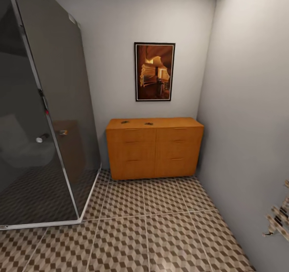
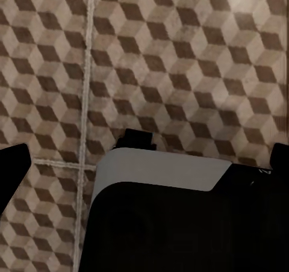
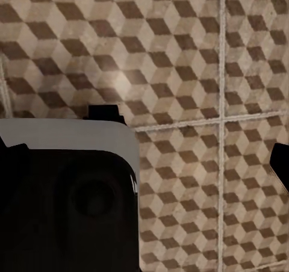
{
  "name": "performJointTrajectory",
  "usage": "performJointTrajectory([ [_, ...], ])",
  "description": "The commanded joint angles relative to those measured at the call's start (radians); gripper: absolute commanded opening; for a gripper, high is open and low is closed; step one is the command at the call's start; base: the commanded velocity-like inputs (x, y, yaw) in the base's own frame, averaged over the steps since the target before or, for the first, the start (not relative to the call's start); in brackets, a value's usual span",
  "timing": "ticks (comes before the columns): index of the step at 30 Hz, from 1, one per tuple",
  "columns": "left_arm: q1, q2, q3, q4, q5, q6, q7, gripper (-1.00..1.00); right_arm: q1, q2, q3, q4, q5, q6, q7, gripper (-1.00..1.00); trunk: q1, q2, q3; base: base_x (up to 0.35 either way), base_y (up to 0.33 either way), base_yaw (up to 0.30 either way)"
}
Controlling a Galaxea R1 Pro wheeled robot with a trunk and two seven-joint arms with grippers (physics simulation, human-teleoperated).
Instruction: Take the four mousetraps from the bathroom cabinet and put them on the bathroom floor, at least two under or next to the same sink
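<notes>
Cabinet (image 1: 154, 147): stood against far wall, beside shower enclosure (image 1: 44, 115). Two mousetraps (image 1: 125, 122) (image 1: 149, 124): lay on its top, apart. Floor (image 1: 140, 228): patterned tile. Grippers' state: both open, empty.

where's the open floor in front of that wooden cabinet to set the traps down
The tiled bathroom floor lies bare from the cabinet front back toward the robot, bordered by the glass shower enclosure on the left and the grey wall on the right. On the cabinet top sit two small dark items, with bare wood around them.

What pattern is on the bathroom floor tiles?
Brown-and-beige cube pattern, pale grout, on the tiled bathroom floor; clearest in the wrist views.
</notes>
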Motion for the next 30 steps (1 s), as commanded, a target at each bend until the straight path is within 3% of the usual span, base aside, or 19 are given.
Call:
performJointTrajectory([
  [1, -0.001, 0.000, -0.009, 0.001, 0.008, -0.003, 0.003, 1.00, -0.001, 0.000, -0.008, 0.003, 0.009, -0.005, -0.005, 1.00, 0.001, -0.001, -0.001, 0.325, 0.000, 0.000],
  [30, -0.001, 0.000, -0.008, 0.001, 0.008, -0.003, 0.003, 1.00, -0.001, 0.000, -0.011, 0.003, 0.006, -0.006, -0.005, 1.00, 0.001, -0.001, -0.001, 0.325, 0.000, 0.000],
])
